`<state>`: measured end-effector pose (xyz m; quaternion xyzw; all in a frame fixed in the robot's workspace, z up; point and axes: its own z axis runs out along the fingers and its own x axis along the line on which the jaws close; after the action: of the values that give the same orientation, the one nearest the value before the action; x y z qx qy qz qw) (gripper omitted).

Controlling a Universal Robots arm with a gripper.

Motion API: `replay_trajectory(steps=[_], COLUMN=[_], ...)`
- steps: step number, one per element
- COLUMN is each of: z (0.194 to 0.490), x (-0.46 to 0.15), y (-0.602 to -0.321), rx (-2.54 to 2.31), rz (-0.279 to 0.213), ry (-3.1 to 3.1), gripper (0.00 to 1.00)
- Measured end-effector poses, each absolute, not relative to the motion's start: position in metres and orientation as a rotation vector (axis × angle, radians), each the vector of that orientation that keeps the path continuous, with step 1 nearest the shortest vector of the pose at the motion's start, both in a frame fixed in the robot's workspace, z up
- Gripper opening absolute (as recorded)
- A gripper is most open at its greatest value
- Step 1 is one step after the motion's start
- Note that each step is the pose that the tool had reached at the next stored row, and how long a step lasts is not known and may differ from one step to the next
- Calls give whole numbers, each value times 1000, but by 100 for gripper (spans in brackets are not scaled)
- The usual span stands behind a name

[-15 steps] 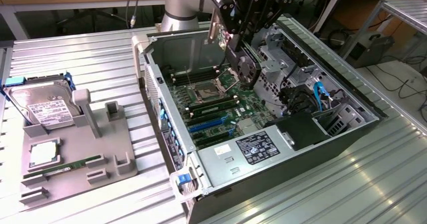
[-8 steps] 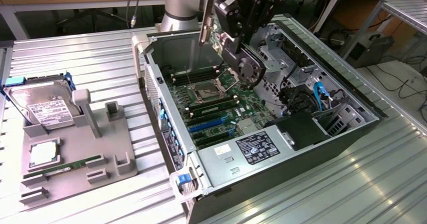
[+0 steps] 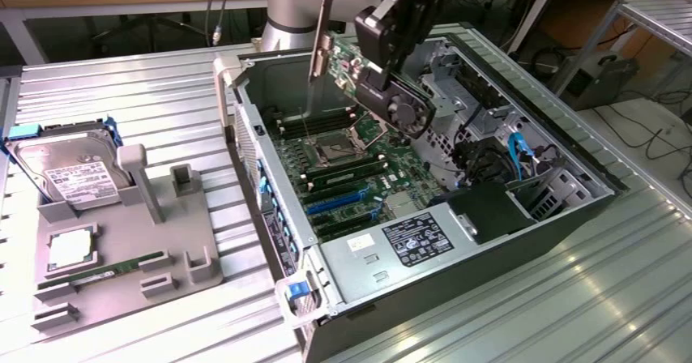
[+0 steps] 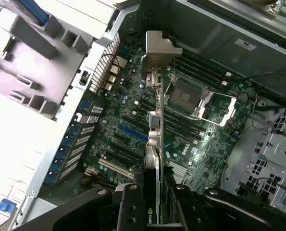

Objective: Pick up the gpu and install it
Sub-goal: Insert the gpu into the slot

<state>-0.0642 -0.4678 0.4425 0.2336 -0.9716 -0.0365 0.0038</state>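
Note:
The gpu (image 3: 373,75), a flat card with a fan and a narrow metal bracket (image 3: 321,35), hangs tilted above the open computer case (image 3: 254,168). My gripper (image 3: 381,61) is shut on it from above. In the wrist view the gpu (image 4: 153,139) shows edge-on with its bracket (image 4: 158,48) at the far end, and my gripper (image 4: 152,197) clamps it between two black fingers (image 4: 128,207). Below the card lies the motherboard (image 4: 191,144) with its blue slot (image 4: 133,132) and empty CPU socket (image 4: 188,96). The card is clear of the board.
A grey fixture (image 3: 130,258) at the exterior view's left holds a hard drive (image 3: 70,168), a CPU (image 3: 67,249) and a green memory stick (image 3: 108,267). The case walls, drive cage (image 3: 476,96) and power supply (image 3: 416,237) ring the motherboard (image 3: 346,160).

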Motion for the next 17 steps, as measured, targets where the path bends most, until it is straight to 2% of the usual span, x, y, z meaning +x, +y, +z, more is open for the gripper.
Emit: replay_trajectory(steps=[17], z=[436], x=[-64], y=[-468], rx=[1294], rz=[-110], ry=[-2837], gripper=[26])
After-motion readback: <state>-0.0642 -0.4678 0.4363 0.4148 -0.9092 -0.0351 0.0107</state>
